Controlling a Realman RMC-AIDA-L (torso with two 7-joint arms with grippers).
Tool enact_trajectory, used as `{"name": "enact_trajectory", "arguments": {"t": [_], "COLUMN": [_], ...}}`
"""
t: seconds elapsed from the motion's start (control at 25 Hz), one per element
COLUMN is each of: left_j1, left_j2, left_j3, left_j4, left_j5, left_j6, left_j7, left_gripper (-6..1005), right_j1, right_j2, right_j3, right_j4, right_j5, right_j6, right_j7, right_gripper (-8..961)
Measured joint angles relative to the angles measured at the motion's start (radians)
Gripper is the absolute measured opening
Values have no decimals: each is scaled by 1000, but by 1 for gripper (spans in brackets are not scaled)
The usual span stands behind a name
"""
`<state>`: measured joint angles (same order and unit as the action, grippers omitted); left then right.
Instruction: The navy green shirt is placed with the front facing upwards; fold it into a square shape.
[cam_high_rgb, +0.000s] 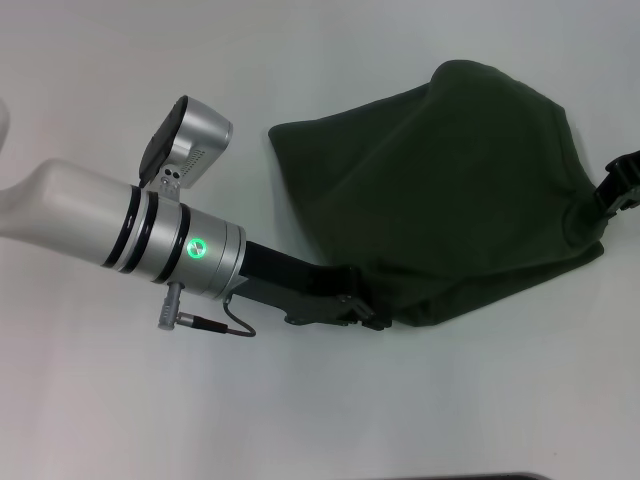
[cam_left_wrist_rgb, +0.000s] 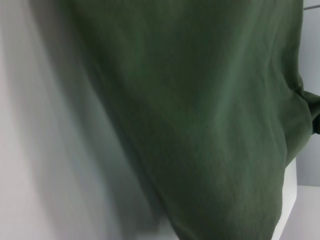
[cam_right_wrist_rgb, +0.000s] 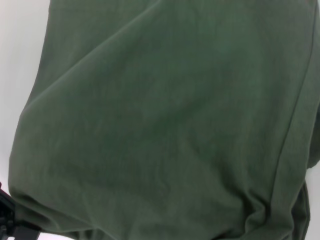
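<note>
Left arm (cam_high_rgb: 140, 235) over table (cam_high_rgb: 100, 400), navy green shirt (cam_high_rgb: 450, 190) bunched

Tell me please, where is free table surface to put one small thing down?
Bare white table lies near the shirt's near edge, and far of the left arm. The right side is crowded by shirt and the right gripper.
</note>
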<state>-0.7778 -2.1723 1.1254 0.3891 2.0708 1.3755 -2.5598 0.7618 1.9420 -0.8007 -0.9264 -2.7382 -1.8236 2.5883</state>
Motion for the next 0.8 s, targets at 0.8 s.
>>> {"name": "enact_trajectory", "arguments": {"t": [0.8], "left_j1": [73], "left_j2": [43], "left_j3": [5], "left_j4": [55], "left_j5": [12], "left_j6": [65], "left_j7": [-32], "left_gripper": [32], "right_j1": [-11], "right_j2": [-29], "right_j3": [10], "right_j4": [1], "right_j5": [-7], "right_j6": [5], "right_j7": [6], "right_gripper": [22]}}
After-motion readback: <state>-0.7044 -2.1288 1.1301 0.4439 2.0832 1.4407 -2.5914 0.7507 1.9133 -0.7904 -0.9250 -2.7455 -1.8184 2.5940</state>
